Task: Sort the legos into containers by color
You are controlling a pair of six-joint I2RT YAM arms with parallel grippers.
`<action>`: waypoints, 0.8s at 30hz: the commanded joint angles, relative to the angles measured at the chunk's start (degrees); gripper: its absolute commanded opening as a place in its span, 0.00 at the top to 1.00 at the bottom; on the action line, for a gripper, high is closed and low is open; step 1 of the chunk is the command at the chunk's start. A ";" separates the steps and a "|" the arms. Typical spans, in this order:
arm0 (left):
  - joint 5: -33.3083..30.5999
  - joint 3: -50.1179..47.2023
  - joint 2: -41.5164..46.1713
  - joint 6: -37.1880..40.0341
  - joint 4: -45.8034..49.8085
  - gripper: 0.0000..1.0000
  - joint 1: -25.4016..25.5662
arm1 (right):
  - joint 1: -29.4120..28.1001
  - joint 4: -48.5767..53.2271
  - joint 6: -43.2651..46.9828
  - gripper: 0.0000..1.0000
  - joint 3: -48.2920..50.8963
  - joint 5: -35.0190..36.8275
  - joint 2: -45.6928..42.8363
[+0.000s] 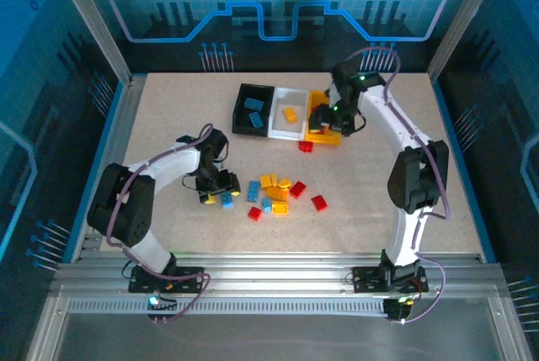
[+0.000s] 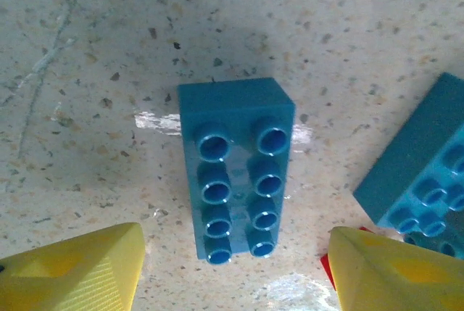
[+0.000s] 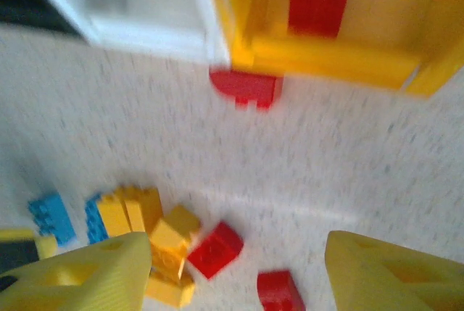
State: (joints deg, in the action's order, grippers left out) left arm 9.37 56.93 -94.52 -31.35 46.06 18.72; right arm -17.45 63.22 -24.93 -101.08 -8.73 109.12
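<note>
Speckled beige tabletop inside blue-lit framed enclosure. Legos clustered mid-tabletop, containers at far side. Left end effector spread astride blue brick; right end effector spread, empty, at yellow bin.

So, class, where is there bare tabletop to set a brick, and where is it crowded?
Bare: the table left of the black bin, and the strip between the white bin and the brick pile. Crowded: the pile beside the left gripper.
</note>
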 commanded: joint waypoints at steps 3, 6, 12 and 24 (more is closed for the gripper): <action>-2.66 1.93 -3.78 1.71 0.92 0.33 0.33 | -6.31 -0.14 2.99 0.34 11.87 4.86 -7.24; -3.05 3.12 -6.21 2.46 0.59 0.35 0.27 | -8.69 -0.82 3.43 0.35 17.71 6.82 -10.17; -2.60 4.85 -9.95 3.84 0.13 0.52 0.35 | -11.15 0.03 3.38 0.35 24.64 8.46 -10.40; -1.57 7.56 -5.81 5.20 3.36 0.71 -0.40 | -15.89 -2.87 6.23 0.33 30.06 10.29 -5.18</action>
State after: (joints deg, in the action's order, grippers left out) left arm 5.52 61.78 -102.63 -27.92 50.70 18.55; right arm -31.81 61.23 -20.01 -71.85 0.80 102.19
